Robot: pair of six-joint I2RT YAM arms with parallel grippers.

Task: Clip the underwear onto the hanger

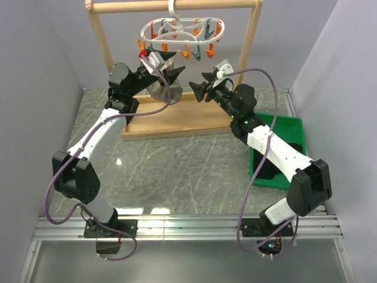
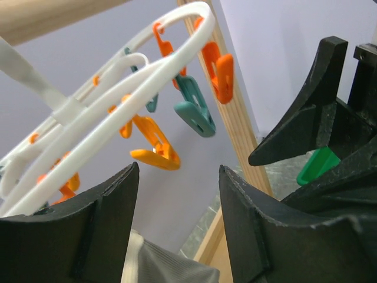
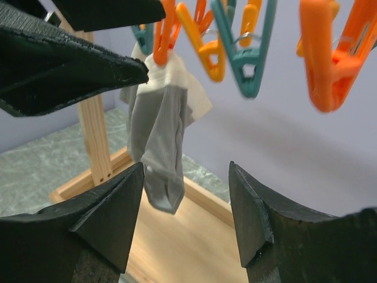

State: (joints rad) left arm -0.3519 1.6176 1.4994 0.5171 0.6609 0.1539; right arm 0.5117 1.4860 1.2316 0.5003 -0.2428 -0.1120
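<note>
The white oval hanger [image 1: 184,30] with orange and teal pegs hangs by its hook from the wooden rack's top bar. It also shows in the left wrist view [image 2: 147,76]. A grey-beige garment [image 1: 156,88] hangs from one orange peg [image 3: 165,35] and shows in both wrist views [image 3: 159,141] [image 2: 168,265]. No black underwear shows clearly; a dark shape [image 1: 266,170] lies in the green bin, and I cannot tell what it is. My left gripper [image 1: 169,65] [image 2: 178,171] is open and empty just above the grey garment. My right gripper [image 1: 202,84] [image 3: 186,170] is open and empty, below the pegs, facing the left one.
The tall wooden rack [image 1: 177,121] stands on its flat base at the back of the marble-patterned table. A green bin [image 1: 290,127] sits at the right, partly under my right arm. Grey walls close in on both sides.
</note>
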